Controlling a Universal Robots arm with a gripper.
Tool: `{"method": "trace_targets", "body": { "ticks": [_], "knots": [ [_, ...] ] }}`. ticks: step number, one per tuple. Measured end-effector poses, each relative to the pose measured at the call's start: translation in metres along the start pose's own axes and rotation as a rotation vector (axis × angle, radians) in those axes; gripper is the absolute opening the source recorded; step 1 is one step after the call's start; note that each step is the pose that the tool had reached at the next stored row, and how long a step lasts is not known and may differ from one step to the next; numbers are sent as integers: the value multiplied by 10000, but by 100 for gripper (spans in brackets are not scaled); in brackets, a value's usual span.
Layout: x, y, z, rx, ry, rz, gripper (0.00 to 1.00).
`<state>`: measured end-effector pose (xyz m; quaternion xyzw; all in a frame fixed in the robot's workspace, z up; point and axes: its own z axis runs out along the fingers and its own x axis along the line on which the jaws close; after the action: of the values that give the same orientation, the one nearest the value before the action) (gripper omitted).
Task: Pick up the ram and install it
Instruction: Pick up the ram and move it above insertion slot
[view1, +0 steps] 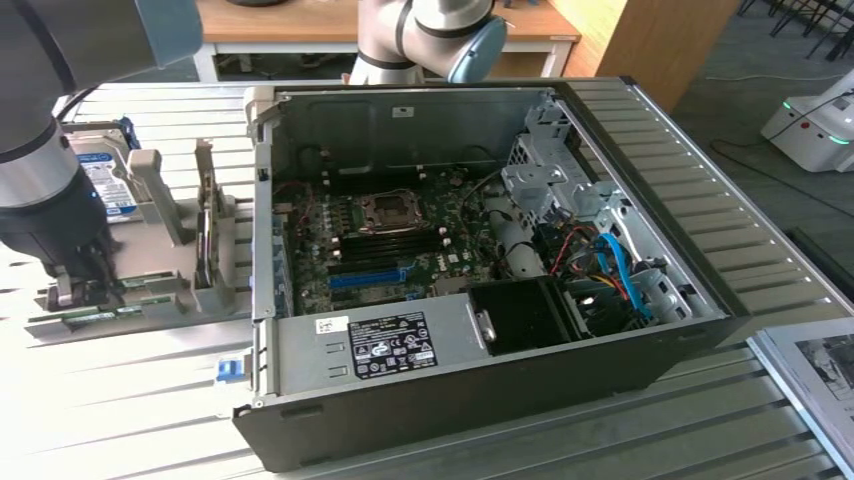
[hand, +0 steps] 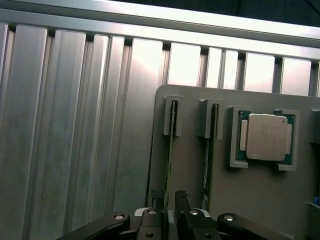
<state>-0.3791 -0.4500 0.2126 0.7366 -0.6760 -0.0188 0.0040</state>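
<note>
Wrist view: the gripper (hand: 170, 200) is very narrow. Its two fingers (hand: 181, 205) look pinched on the near end of the ram (hand: 170, 150), one finger on each side.

The ram is the thin green stick standing on its edge in a slot of the gray holder (hand: 250, 200). It has not been lifted out yet. Its far end sits in the little notch at the holder's far edge.

I think the job now is to hold it well. The grip should be firm and right in the middle of the stick's thin edge, so it does not slip or twist. The stick should stay straight along the holder's slot, not tipped.

A second stick (hand: 209, 150) stands in the next slot of the holder, just beside the ram, so there is little room and a bump could happen. Past that, a square silver chip (hand: 267, 137) lies flat in its own pocket of the holder.

The holder rests on the metal table (hand: 75, 125). In the exterior view, the open computer (view1: 534, 400) stands beside the holder, on the exterior view's right.
</note>
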Motion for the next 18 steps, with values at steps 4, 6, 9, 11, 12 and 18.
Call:
{"method": "trace_targets", "body": {
  "ticks": [4, 6, 9, 11, 12, 18],
  "knots": [
    [2, -25, -1, 0, 0, 0, 24],
    [2, -30, -1, 0, 0, 1, 24],
    [3, -30, -1, -1, 0, 1, 24],
    [3, -31, 1, -2, 1, 0, 24],
    [2, -31, 5, -1, 0, 0, 24],
    [3, -32, 36, -1, 0, 0, 24]
  ]
}}
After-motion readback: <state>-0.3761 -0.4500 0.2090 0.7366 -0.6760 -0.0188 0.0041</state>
